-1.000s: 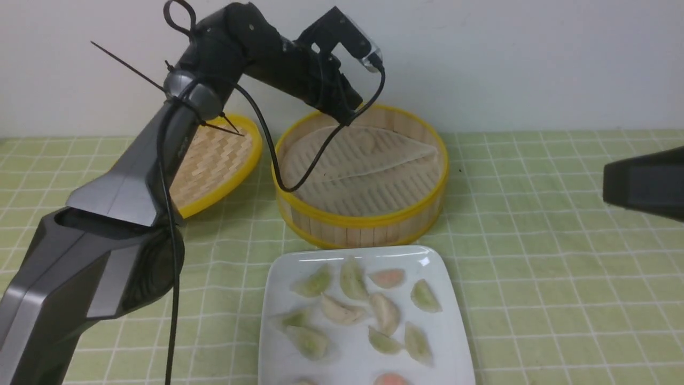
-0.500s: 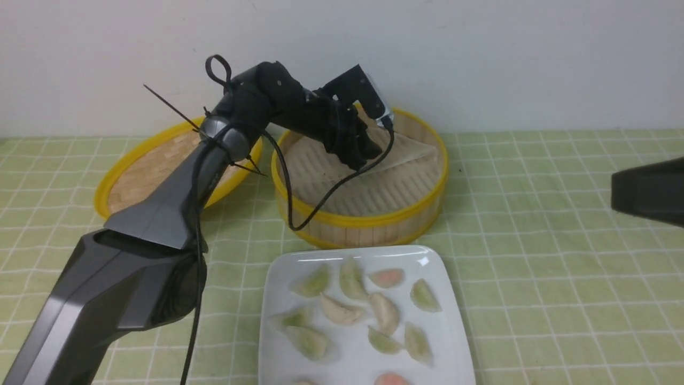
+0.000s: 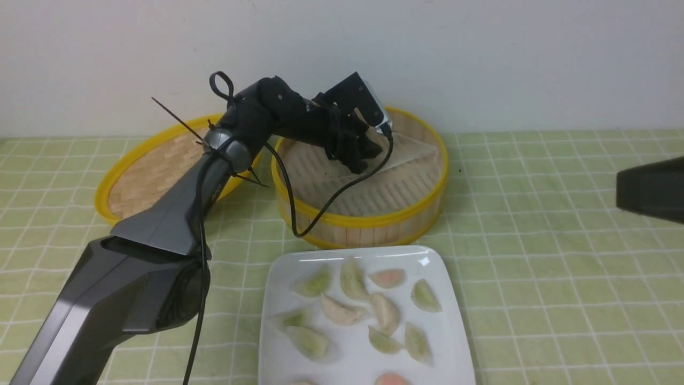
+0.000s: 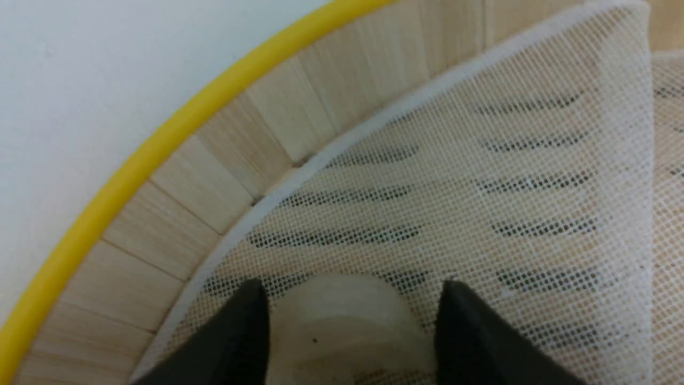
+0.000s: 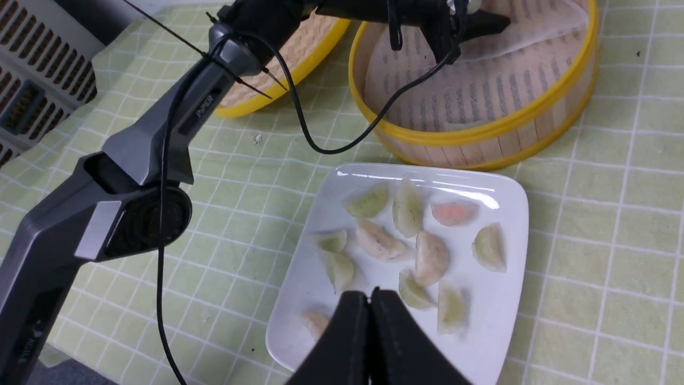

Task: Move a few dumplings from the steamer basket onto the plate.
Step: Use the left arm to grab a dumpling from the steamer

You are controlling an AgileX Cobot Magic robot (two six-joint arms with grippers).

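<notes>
Two grippers: what is the station status, left to right?

Left of the steamer basket, the woven lid lies near the far edge of the tablecloth, leaning near the basket. The left gripper has descended from the basket's far rim into its interior over the last second. Its fingers have narrowed slightly but stand well apart, one on each side of a pale dumpling. Firm contact cannot be confirmed.

What does that change mean for the task?

The unit has likely passed from approach to pick. Verify the grip before lifting; the soft skin may tear or snag the mesh liner.

And the plate?

The plate sits on the cloth, its far edge just beside the basket's near side. Plated dumplings extend from its far edge towards its near part; the space inside its right edge, towards the near corner, appears suitable for another. The transfer appears well advanced.

Right gripper?

The right gripper has its fingertips together, with nothing between them. It appears to be on standby.
</notes>
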